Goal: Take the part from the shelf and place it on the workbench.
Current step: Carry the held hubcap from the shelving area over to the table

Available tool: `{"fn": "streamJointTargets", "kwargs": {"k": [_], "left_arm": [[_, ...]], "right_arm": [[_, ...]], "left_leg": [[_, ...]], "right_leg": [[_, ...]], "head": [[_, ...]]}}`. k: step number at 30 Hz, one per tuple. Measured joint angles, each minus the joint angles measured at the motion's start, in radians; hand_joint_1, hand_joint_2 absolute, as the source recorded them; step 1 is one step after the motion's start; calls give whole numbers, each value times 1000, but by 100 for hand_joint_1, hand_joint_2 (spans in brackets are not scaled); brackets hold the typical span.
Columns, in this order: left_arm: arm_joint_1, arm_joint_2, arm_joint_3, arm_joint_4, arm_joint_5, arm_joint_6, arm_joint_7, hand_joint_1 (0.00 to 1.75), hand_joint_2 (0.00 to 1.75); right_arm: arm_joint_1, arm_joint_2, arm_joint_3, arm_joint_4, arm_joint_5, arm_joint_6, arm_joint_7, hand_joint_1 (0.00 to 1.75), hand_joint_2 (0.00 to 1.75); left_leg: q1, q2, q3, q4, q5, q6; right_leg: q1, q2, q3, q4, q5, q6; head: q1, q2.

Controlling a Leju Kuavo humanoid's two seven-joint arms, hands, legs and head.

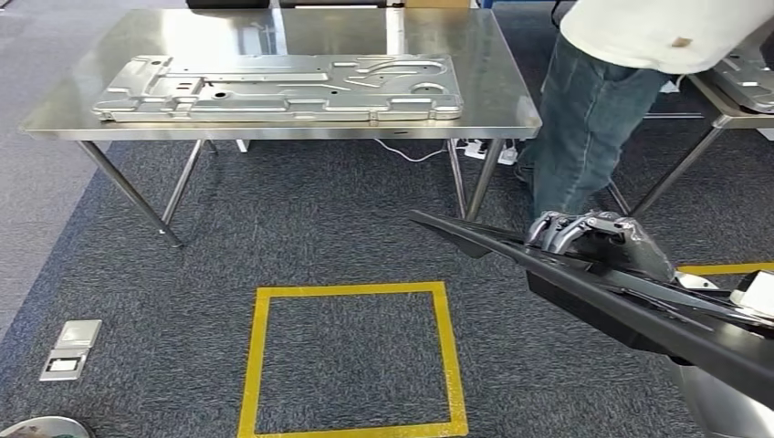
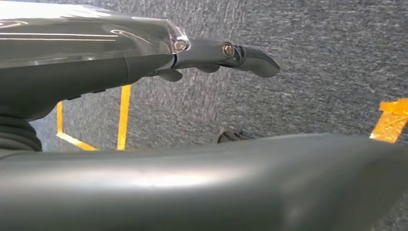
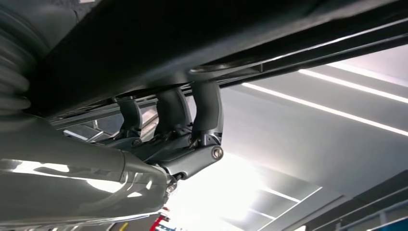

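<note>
Black part (image 1: 639, 301) at lower right, right hand (image 1: 584, 233) hooked over it.
Left hand (image 2: 226, 53) holds nothing; the long part could tip and slip before the workbench (image 1: 274, 119).

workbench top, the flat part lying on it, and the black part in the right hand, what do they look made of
Workbench: looks like brushed steel, shiny with soft reflections. Flat part: seemingly stamped sheet metal, dull silver, with pressed ribs and holes. Black part held by the right hand: matte black, maybe plastic or coated metal; cannot tell.

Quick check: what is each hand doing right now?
Left hand: holds nothing, fingers extended over the carpet.
Right hand: fingers hooked over the black part, holding it.
</note>
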Motion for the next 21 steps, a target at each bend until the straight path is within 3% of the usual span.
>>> {"fn": "streamJointTargets", "kwargs": {"k": [1, 3, 5, 7, 9, 12, 13, 14, 15, 17, 19, 21], "left_arm": [[0, 0, 0, 0, 0, 0, 1, 0, 175], [-1, 1, -1, 0, -1, 1, 2, 0, 175], [-1, 1, -1, 0, -3, 2, 2, 0, 175], [-3, 0, -1, 0, -5, 1, 3, 0, 175], [-7, 0, -1, 0, -6, 2, 3, 0, 175], [-6, 0, -1, 0, -6, 2, 6, 0, 175], [-4, 0, -2, 0, -7, 2, 8, 0, 175], [-3, -1, -2, 0, -7, 2, 8, 0, 175], [-2, -1, -2, 0, -7, 2, 9, 0, 175], [-3, 0, -2, 0, -7, 1, 9, 0, 175], [-3, 2, -3, 1, -8, 1, 9, 0, 175], [-2, 3, -3, 1, -8, 1, 9, 0, 175]], "right_arm": [[1, 0, 0, 2, 0, 0, 0, 175, 175], [4, 0, 0, 6, 0, 0, 0, 175, 175], [9, 0, 0, 8, 1, 1, -1, 175, 175], [9, 0, 0, 7, 1, 1, -1, 175, 175], [5, 1, 0, 4, 1, 1, -2, 175, 175], [3, 2, 3, 3, 1, 2, -2, 175, 175], [3, 2, 3, 3, 2, 3, -2, 175, 175], [3, 2, 3, 3, 2, 3, -2, 175, 175], [2, 2, 3, 2, 3, 4, -2, 175, 175], [0, 1, 4, 1, 8, 4, -2, 175, 175], [-1, 0, 6, 1, 19, 3, -3, 175, 175], [0, -4, 9, 0, 27, 3, -4, 175, 175]], "left_leg": [[4, -1, 12, 0, -10, -8], [4, -1, 22, 3, -25, -23], [2, 0, 26, 5, -35, -33], [3, 0, 29, 19, -42, -40], [4, 0, -8, 94, -62, -47], [2, 0, -124, 265, -121, -49], [-1, 0, -149, 285, -118, -45], [-5, 0, -157, 268, -92, -36], [-12, 0, -149, 221, -48, -24], [-29, 0, -123, 114, 36, 12], [-43, -1, -106, 54, 56, 34], [-46, -4, -85, 17, 50, 38]], "right_leg": [[-1, -1, 12, -55, 42, 6], [0, -5, 23, -124, 72, -3], [3, -7, 20, -130, 60, -28], [1, -6, 33, -131, 59, -43], [0, -7, 50, -135, 51, -53], [6, -4, 69, -135, 31, -62], [9, -3, 78, -135, 24, -64], [14, -1, 89, -135, 16, -66], [18, -1, 102, -136, 7, -67], [22, -2, 123, -140, -8, -68], [17, -3, 130, -145, -13, -62], [15, -5, 134, -146, -3, -47]], "head": [[0, 0], [1, 0], [2, 0], [1, 0], [1, 0], [1, 0], [1, 0], [1, 0], [1, 0], [2, 0], [3, 0], [3, 0]]}}
